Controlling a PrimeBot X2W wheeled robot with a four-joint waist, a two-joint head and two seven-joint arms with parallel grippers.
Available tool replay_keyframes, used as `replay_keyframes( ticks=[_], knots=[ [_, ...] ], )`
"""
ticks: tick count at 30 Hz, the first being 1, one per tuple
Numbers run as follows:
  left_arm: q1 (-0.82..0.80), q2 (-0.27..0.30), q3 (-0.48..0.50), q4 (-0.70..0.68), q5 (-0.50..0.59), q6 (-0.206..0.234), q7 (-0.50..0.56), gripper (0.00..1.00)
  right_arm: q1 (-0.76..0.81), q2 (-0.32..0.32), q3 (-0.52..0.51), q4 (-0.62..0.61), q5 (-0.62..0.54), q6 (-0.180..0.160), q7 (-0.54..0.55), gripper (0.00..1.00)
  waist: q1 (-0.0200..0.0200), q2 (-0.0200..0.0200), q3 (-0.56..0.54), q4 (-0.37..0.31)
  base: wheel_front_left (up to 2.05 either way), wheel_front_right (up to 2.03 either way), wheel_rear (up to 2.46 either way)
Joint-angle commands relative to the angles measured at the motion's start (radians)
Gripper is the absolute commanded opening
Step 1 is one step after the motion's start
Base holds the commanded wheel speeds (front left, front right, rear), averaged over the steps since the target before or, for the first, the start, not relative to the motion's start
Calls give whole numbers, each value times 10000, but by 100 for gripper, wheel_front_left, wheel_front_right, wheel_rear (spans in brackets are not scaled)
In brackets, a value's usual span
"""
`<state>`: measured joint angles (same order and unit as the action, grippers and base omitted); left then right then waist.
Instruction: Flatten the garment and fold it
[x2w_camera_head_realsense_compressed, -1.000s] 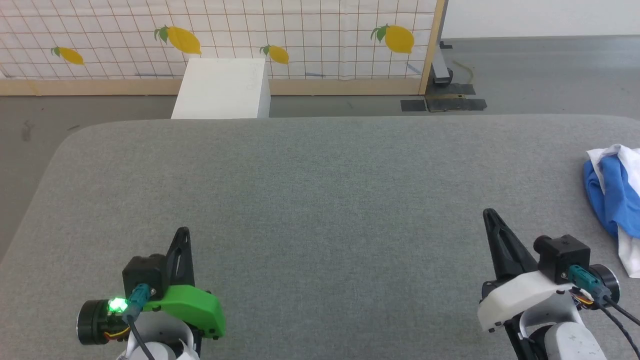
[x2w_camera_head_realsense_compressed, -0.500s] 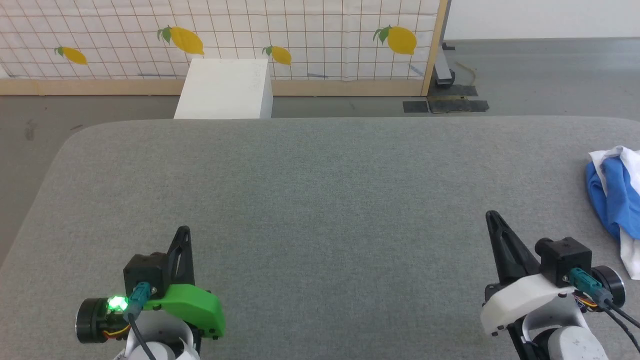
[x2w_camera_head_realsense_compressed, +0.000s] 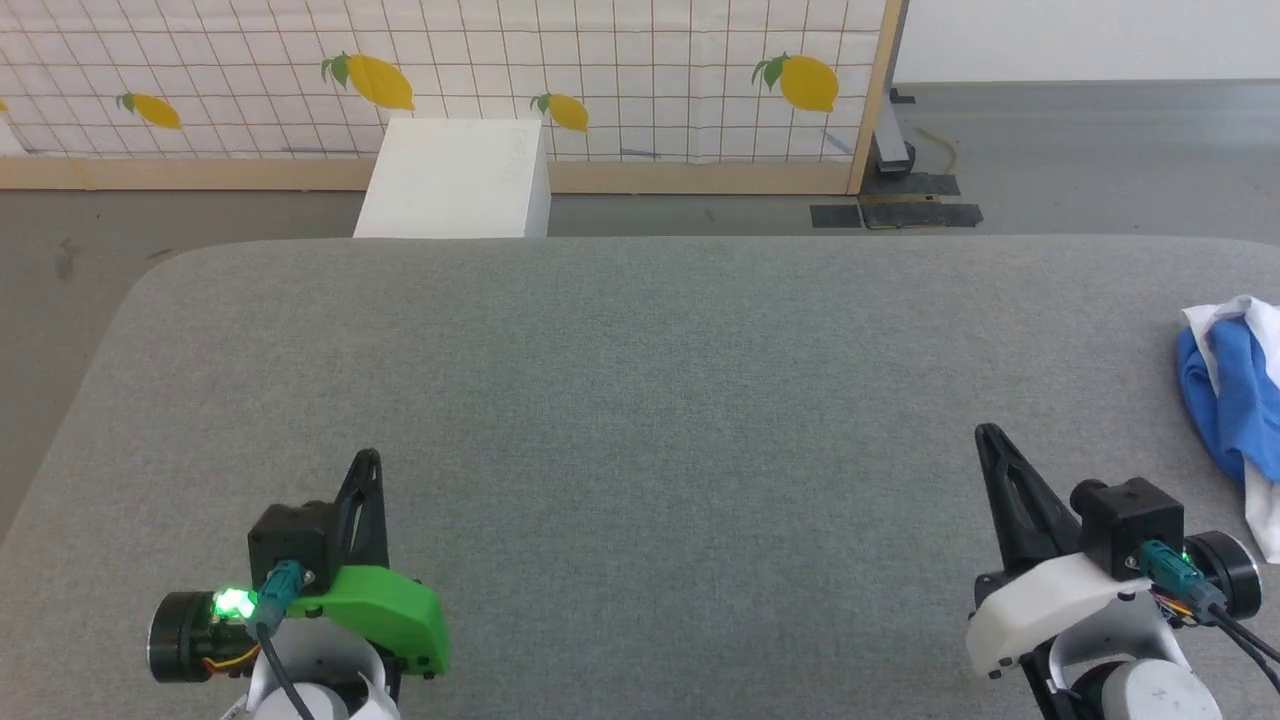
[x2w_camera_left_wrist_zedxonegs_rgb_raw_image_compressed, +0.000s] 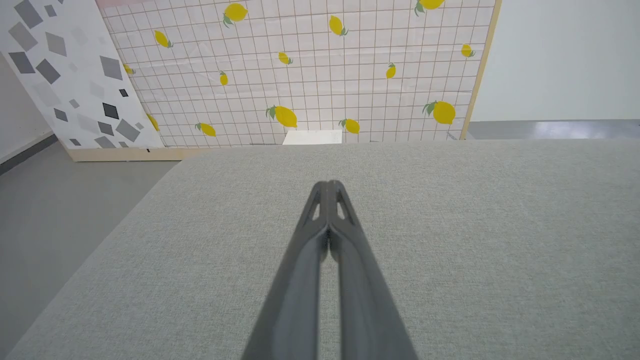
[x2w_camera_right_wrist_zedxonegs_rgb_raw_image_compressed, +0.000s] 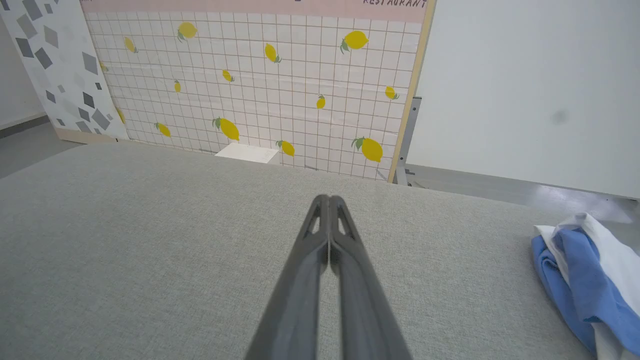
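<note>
You can read one word, "RESTAURANT", in dark capitals on the pink band (x2w_camera_right_wrist_zedxonegs_rgb_raw_image_compressed: 250, 5) topping the lemon-print panel (x2w_camera_right_wrist_zedxonegs_rgb_raw_image_compressed: 260, 75). It sits near one o'clock in the right wrist view, with its letter tops cropped.

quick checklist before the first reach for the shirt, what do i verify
1. garment found: ok, bunched on the table at the robot's right.
2. garment flat: not ok, crumpled heap.
3. right gripper open to grasp: not ok, shut and empty.
4. left gripper free: ok, shut, holding nothing.
5. path from right gripper to garment: ok, bare grey surface.
6. garment's full extent: cannot tell, cut off at the picture edge.
</note>
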<state>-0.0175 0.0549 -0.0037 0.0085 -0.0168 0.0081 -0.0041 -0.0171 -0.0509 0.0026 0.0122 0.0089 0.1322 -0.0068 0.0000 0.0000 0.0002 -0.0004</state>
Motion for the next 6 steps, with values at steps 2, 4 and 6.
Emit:
replay_keyframes(
  ticks=[2, 4, 6],
  knots=[
    [175, -47, 37, -85, 168, -81, 41, 0, 171, 7, -26, -122, -89, -15, 68, 0, 0, 0, -2, 4, 0, 0, 0],
    [175, -47, 37, -85, 168, -81, 41, 0, 171, 7, -26, -122, -89, -15, 68, 0, 0, 0, -2, 4, 0, 0, 0],
    [175, -47, 37, -85, 168, -81, 41, 0, 171, 7, -26, -122, -89, -15, 68, 0, 0, 0, -2, 4, 0, 0, 0]
  ],
)
